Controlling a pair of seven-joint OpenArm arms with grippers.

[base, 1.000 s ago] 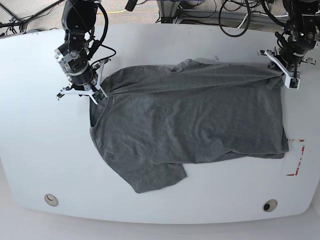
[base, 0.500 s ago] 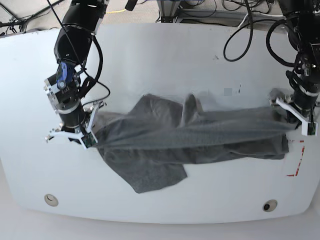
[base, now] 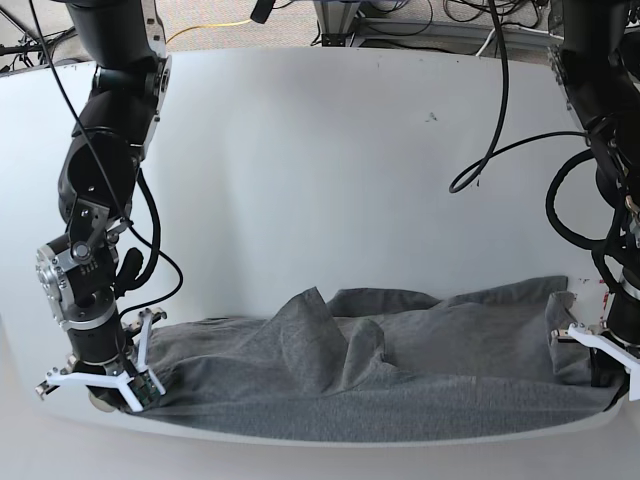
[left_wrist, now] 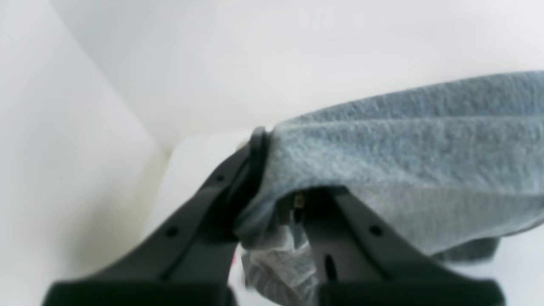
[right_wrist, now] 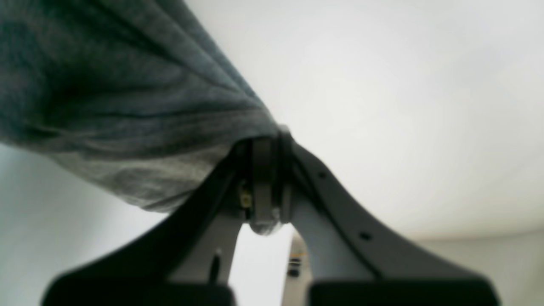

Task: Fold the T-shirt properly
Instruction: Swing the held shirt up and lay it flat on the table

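While both my pincers are held high above the table, the right gripper [base: 100, 385] and left gripper [base: 605, 355] are each clenched on an end of the T-shirt [base: 360, 365], which sags rumpled between them. Soft, light and limp, I'd judge; edge hems grip best. No print or label is readable.

Grey T-shirt [base: 370, 365] hangs wrinkled from both grippers, held up above the table.
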